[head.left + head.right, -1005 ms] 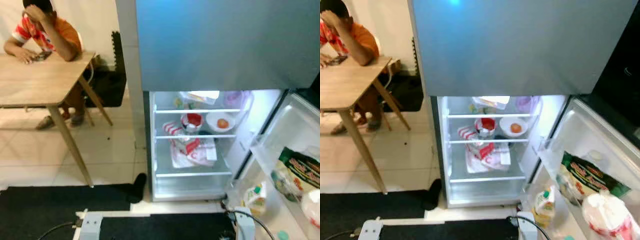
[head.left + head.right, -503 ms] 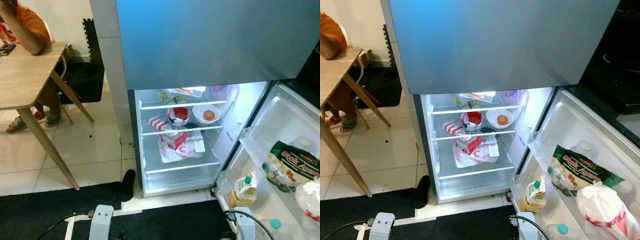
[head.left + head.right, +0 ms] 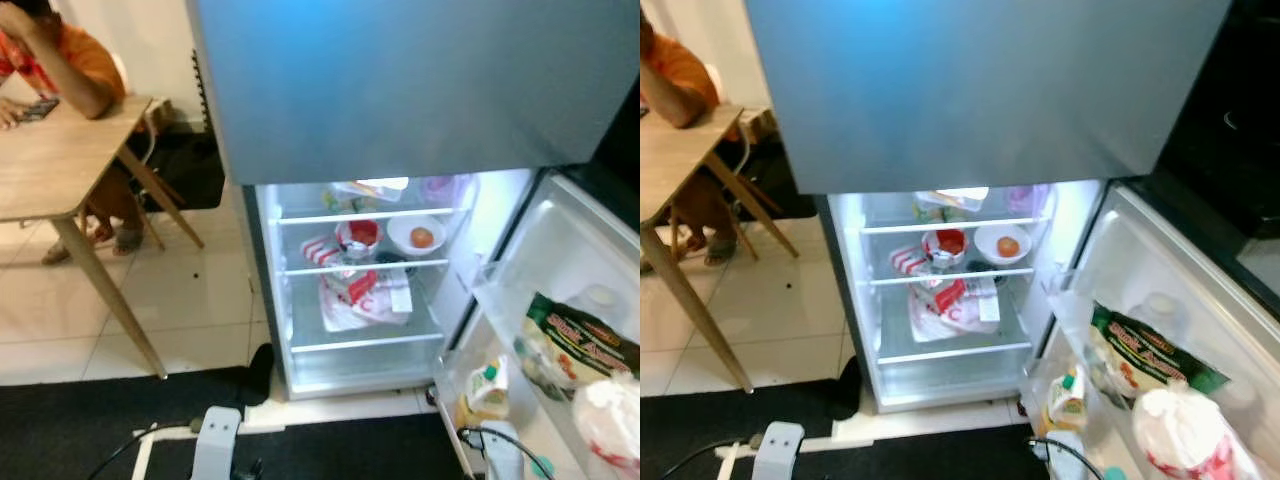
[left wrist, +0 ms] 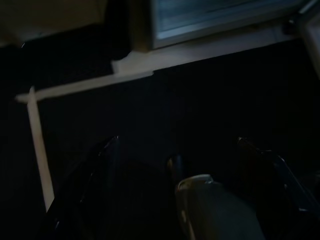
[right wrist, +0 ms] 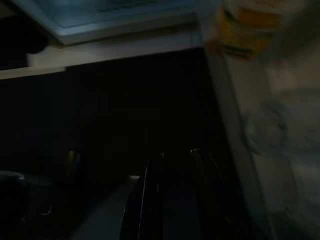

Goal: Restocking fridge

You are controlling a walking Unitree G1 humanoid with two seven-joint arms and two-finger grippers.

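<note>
Fridge (image 3: 300, 300) stands upright, long axis vertical, lower compartment open toward the robot, door (image 3: 1180, 330) swung to the right; white bowl (image 3: 416, 236) with an orange fruit at the middle shelf's right end; red-white bag (image 3: 365, 298) below it; green snack bag (image 3: 1145, 352) and juice carton (image 3: 1067, 394) in the door's shelves; left gripper (image 4: 175, 165) over dark mat, fingers apart; right gripper (image 5: 175, 165) dark, jaw state unclear; person (image 3: 70, 60) at wooden table (image 3: 60, 160).

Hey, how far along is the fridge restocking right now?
Done: the fridge door stands open, with a green bag and a small carton in its bins, and a bowl and a red-and-white bag on the shelves. In hand: nothing visible; both arms hang low over the dark mat. Left: the bottom shelf looks bare, so stocking seems unfinished.
</note>
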